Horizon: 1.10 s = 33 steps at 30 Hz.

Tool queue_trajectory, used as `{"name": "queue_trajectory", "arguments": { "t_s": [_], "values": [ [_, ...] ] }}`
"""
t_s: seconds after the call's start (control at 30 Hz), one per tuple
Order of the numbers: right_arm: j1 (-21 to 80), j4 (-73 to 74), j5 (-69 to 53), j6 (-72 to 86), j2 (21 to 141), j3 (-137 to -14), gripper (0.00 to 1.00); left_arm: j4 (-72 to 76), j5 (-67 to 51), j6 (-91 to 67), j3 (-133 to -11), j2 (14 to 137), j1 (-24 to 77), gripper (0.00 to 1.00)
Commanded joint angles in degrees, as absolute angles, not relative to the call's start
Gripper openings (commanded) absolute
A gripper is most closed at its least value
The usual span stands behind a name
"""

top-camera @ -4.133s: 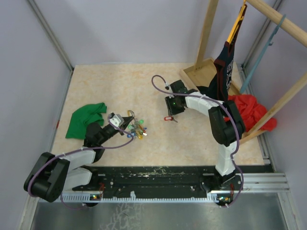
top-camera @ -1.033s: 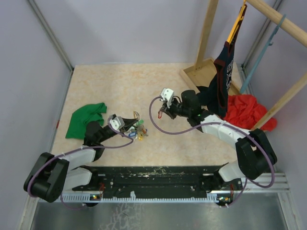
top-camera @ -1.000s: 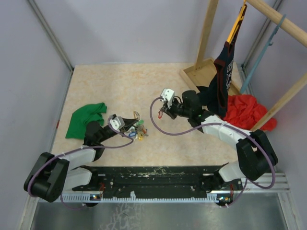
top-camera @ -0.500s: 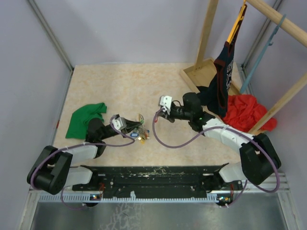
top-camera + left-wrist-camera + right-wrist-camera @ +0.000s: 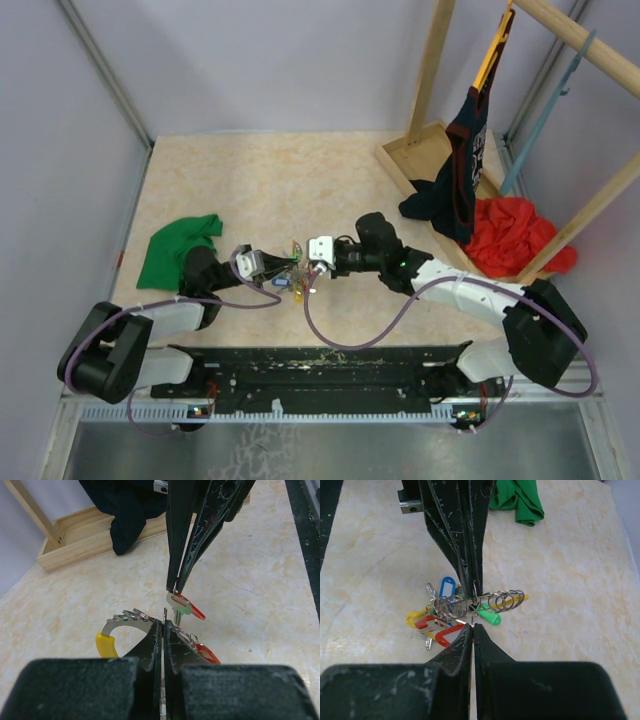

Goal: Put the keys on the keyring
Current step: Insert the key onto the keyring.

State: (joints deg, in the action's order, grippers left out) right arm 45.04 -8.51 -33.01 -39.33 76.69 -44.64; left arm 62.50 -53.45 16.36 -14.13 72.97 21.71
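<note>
Now, entries by view.

**Top external.**
- The right gripper [image 5: 305, 271] is tip to tip with the left gripper [image 5: 282, 268], at about 7 o'clock from the middle of the table [image 5: 250, 180].
- Four seconds ago it stood well apart, toward 2 o'clock of the keyring [image 5: 293, 258], over a red-tagged key lying on the surface.
- Half a second ago a gap was left between the two tips; that gap is now closed.
- The key [image 5: 176, 601] is too small to pick out in this view.
- A green cloth [image 5: 178, 250] lies at 9 o'clock, unmoved.

**Left wrist.**
- The left fingers, at 6 o'clock, are pressed together on the ring's wire.
- The right fingers descend from 12 o'clock, pinched on the key's silver head.
- Its red tag [image 5: 194, 611] trails toward 4 o'clock.
- The key hangs just beside the wire end that stands above the left tips; I cannot tell whether they touch.
- A yellow tag [image 5: 105, 645] sits at 8 o'clock.
- A wooden tray [image 5: 85, 537] lies at 10 o'clock.

**Right wrist.**
- The ring is held up across mid-frame, with a row of small split rings strung along it.
- Blue [image 5: 445, 587], yellow and red tags hang from 7 to 10 o'clock, and a green one toward 5 o'clock.
- The right fingers meet at 6 o'clock, and the key they hold is mostly hidden.

**Judgement.** The carry is finished and threading begins. The next move calls for lining up the key's hole with the wire end, and a slip there would drop the key.
</note>
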Motion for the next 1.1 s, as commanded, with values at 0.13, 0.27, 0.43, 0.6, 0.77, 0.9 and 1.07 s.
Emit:
{"name": "queue_trajectory", "arguments": {
  "t_s": [0.13,0.27,0.43,0.6,0.77,0.9,1.07],
  "values": [
    [48.38,-9.07,-26.49,-43.41,75.09,-46.51,0.0,58.56,-55.03,20.73,-16.26,71.29,21.51,0.0],
    [49.17,-8.17,-26.32,-44.08,75.32,-47.13,0.0,57.85,-55.57,21.36,-16.35,71.19,21.48,0.0],
    [49.55,-7.29,-25.89,-44.39,76.66,-48.07,0.0,58.04,-56.91,21.75,-16.52,71.27,21.6,0.0],
    [50.24,-8.04,-25.64,-44.21,77.2,-48.33,0.0,58.5,-57.75,21.97,-16.44,71.4,21.56,0.0],
    [50.32,-8.46,-25.57,-43.95,77.34,-48.23,0.0,59.18,-58.4,21.85,-16.44,71.77,21.58,0.0],
    [50.51,-8.26,-25.23,-43.97,77.43,-48.41,0.0,59.41,-58.49,21.62,-16.43,71.76,21.54,0.0],
    [50.76,-8.33,-24.43,-43.9,77.63,-48.49,0.0,59.45,-58.53,21.45,-16.44,71.8,21.62,0.0]
  ]
}}
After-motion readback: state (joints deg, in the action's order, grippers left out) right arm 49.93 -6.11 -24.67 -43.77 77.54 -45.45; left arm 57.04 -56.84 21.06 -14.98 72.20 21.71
